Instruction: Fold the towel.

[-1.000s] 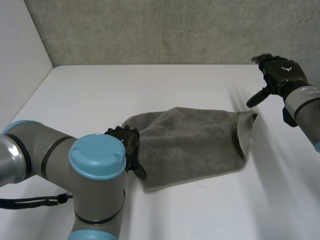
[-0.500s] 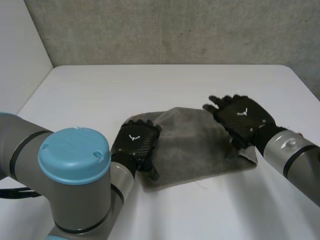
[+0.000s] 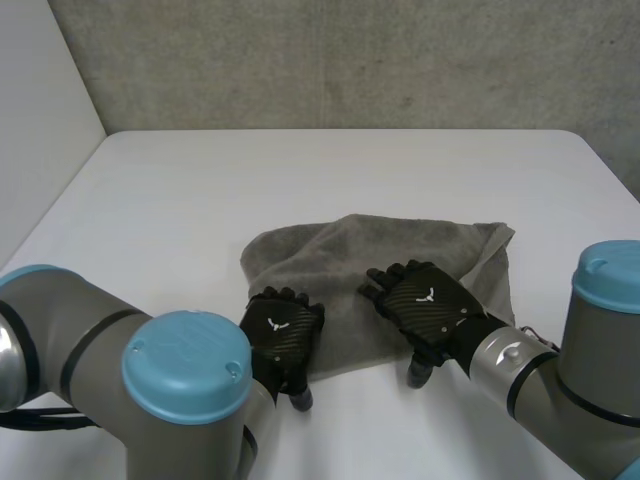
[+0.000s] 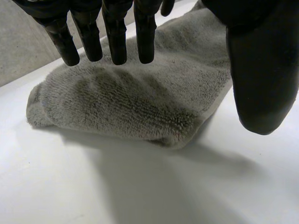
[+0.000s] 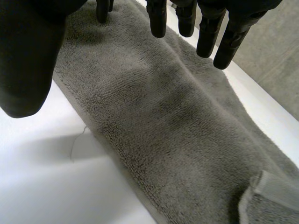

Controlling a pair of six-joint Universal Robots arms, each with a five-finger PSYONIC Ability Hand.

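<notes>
We see the grey terry towel lying folded at the middle of the white table. The left hand sits over its near left corner and the right hand over its near edge. Both hands' fingers are straight and spread, grasping nothing.

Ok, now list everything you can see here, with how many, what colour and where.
towel: one, grey, lying flat in the middle of the table
table: one, white, under the towel
wall: one, grey concrete, behind the table's far edge
arms: two, grey with light-blue caps, at the near side of the table
left robot hand: one, black, over the towel's near left corner, fingers straight
right robot hand: one, black, over the towel's near edge, right of its middle, fingers straight
</notes>
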